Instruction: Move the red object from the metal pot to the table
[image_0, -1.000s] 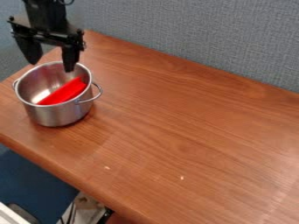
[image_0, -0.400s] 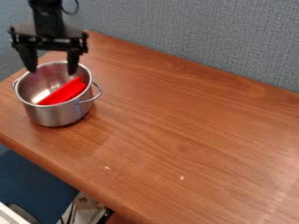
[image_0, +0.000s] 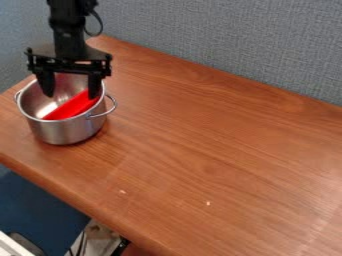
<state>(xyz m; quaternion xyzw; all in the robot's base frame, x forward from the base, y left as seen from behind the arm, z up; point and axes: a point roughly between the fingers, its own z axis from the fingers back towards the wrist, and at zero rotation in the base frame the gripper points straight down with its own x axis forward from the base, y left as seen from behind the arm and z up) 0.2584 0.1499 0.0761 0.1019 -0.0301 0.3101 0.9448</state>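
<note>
Camera view shows you the black gripper (image_0: 72, 78) spread wide above the small shiny steel pot (image_0: 62, 114), holding nothing. Inside lies the bright red flat block (image_0: 75, 106). Grasping, lifting and placing on the reddish-brown wooden table (image_0: 214, 140) remain.

Black arm (image_0: 70, 22) — two-pronged black tool (image_0: 71, 85)

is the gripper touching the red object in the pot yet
Cannot tell. In the camera view the open gripper reaches into the metal pot over the red object, but no gap or contact shows plainly.
</note>
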